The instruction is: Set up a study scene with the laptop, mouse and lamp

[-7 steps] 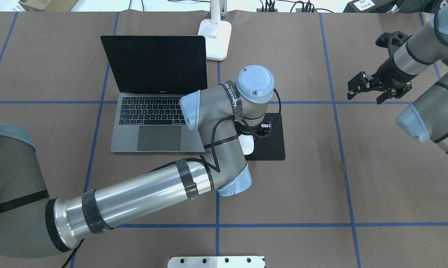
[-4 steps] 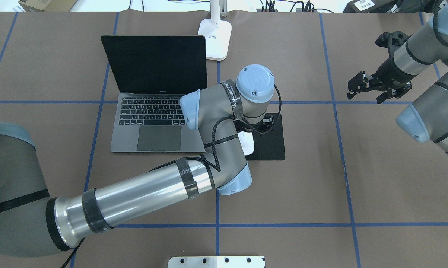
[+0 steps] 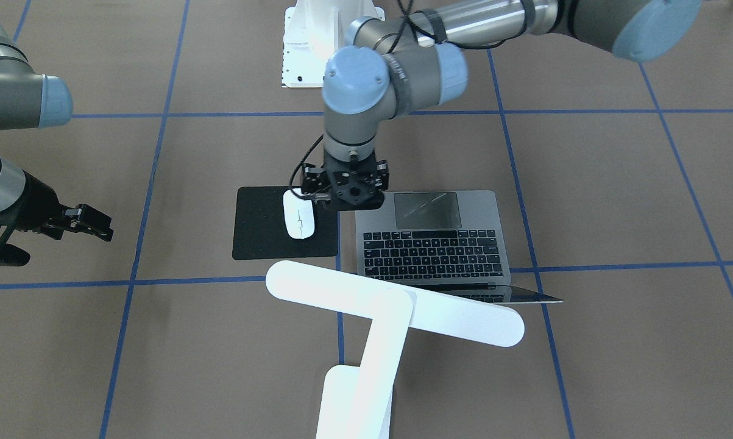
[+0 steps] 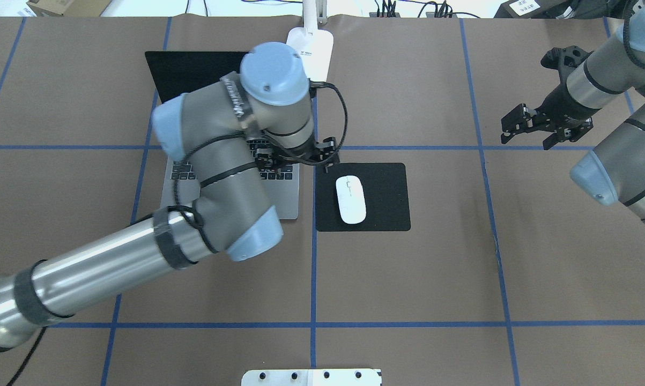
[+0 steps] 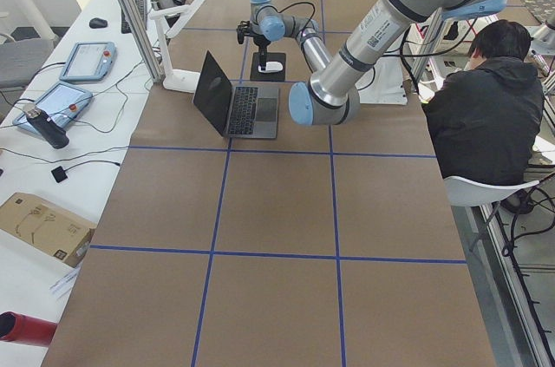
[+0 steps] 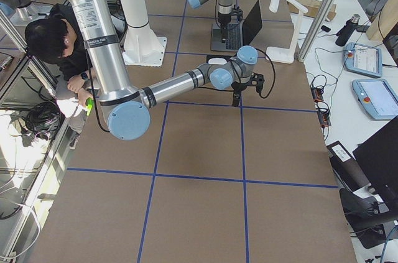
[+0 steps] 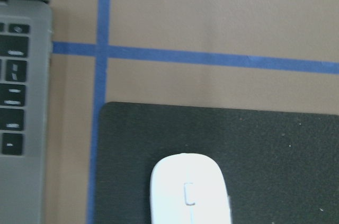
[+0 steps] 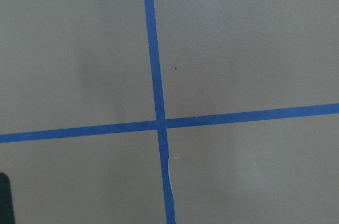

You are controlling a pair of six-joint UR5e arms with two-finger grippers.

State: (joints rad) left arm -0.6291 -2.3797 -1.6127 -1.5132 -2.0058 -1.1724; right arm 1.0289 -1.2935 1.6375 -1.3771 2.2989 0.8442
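Observation:
The white mouse (image 4: 350,199) lies on the black mat (image 4: 386,198), free of any gripper; it also shows in the front view (image 3: 299,218) and the left wrist view (image 7: 190,192). The grey laptop (image 3: 433,244) stands open left of the mat, its dark screen (image 4: 193,69) partly hidden by my left arm. The white lamp (image 3: 390,302) stands behind the laptop, its base (image 4: 314,48) at the table's far edge. My left gripper (image 4: 296,161) is open and empty above the laptop's right edge, beside the mat. My right gripper (image 4: 547,128) is open and empty, far right.
A white bolted pedestal (image 4: 311,377) sits at the table's near edge. Blue tape lines (image 8: 156,123) cross the brown table cover. A seated person (image 5: 486,107) shows beside the table in the side views. Cables and boxes lie beyond the far edge.
My left arm has lifted off the mouse and swung left and away, over the laptop's right edge. The mouse stays on the mat, now uncovered. The right arm has not moved.

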